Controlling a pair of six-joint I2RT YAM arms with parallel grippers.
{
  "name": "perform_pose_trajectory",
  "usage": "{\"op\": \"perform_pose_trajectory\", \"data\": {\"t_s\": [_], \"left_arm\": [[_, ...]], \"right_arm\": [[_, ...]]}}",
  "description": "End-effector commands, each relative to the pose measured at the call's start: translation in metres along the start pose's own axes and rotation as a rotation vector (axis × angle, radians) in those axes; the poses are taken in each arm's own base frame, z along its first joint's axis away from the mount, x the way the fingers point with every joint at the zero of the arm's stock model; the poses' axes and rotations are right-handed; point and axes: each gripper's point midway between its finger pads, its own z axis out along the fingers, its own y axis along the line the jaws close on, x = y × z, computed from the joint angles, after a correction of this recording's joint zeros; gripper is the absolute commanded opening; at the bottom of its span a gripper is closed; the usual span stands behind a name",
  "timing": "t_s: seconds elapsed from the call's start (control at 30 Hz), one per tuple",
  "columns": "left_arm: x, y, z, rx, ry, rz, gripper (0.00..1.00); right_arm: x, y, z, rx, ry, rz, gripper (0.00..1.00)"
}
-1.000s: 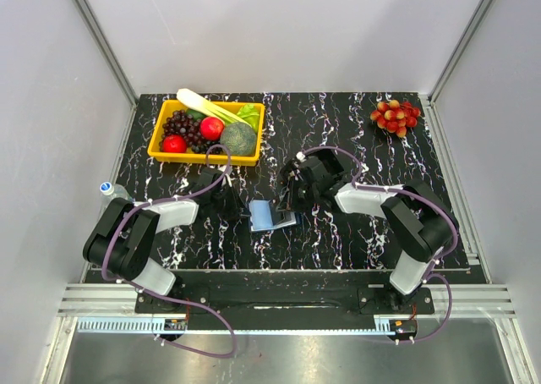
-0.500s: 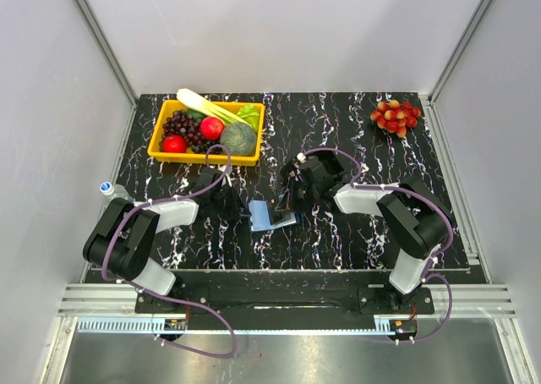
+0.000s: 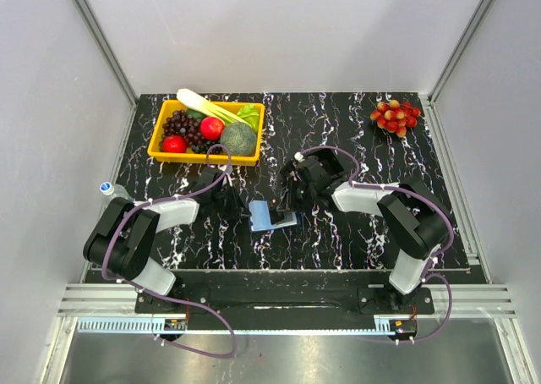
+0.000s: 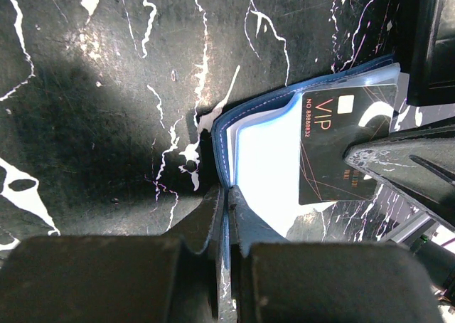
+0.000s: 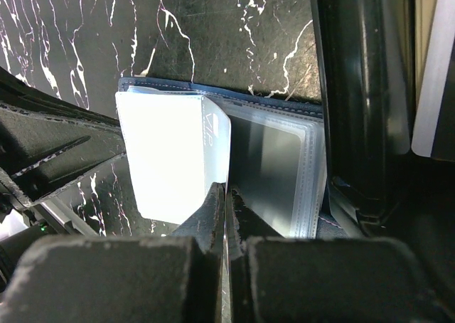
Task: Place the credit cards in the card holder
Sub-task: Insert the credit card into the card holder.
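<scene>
The dark-blue card holder (image 3: 269, 216) lies open on the marble table between both arms, its light-blue inside (image 4: 266, 166) and clear sleeves (image 5: 284, 173) showing. My left gripper (image 4: 227, 191) is shut on the holder's near flap edge. My right gripper (image 5: 226, 191) is shut on the edge of one of the credit cards, a dark VIP card (image 4: 334, 149). That card looks glare-white (image 5: 174, 152) in the right wrist view. It sits tilted, partly inside the holder's fold. Another pale card (image 5: 434, 67) rests in the black tray.
The black open-topped tray (image 5: 355, 88) stands right beside the holder, under my right wrist. A yellow basket (image 3: 161, 153) of fruit and vegetables sits at the back left. A bunch of red fruit (image 3: 394, 115) lies at the back right. A small bottle (image 3: 110, 189) lies off the left edge.
My right arm has edged slightly left with the card. The left gripper and the holder have barely moved.
</scene>
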Motion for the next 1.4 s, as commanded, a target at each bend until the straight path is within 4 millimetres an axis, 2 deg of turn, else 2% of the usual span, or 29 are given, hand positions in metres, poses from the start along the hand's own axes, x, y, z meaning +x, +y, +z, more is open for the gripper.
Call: {"op": "perform_pose_trajectory", "data": {"t_s": [0.0, 0.3, 0.33, 0.4, 0.63, 0.8, 1.07, 1.37], "left_arm": [[0.005, 0.023, 0.002, -0.108, 0.012, 0.015, 0.00], [0.004, 0.022, 0.002, -0.112, 0.009, 0.015, 0.00], [0.004, 0.024, 0.002, -0.118, 0.012, 0.013, 0.00], [0.005, 0.024, 0.002, -0.117, 0.013, 0.015, 0.00], [0.005, 0.022, 0.004, -0.102, 0.017, 0.008, 0.00], [0.004, 0.021, 0.005, -0.100, 0.018, 0.005, 0.00], [0.006, 0.024, 0.007, -0.109, 0.022, -0.008, 0.00], [0.005, 0.028, 0.009, -0.127, 0.003, -0.028, 0.00]], "right_arm": [[0.003, -0.036, -0.004, 0.145, -0.018, -0.020, 0.00], [0.012, -0.048, -0.004, 0.155, -0.002, 0.032, 0.00], [0.005, -0.042, -0.005, 0.128, -0.036, 0.035, 0.00], [0.006, -0.039, -0.006, 0.101, -0.051, 0.045, 0.00], [0.016, -0.040, 0.010, 0.090, 0.031, 0.043, 0.00], [0.036, -0.039, 0.020, 0.054, 0.145, 0.036, 0.00], [0.067, -0.036, 0.012, -0.016, 0.273, 0.049, 0.00], [0.078, -0.034, 0.005, -0.059, 0.275, 0.034, 0.00]]}}
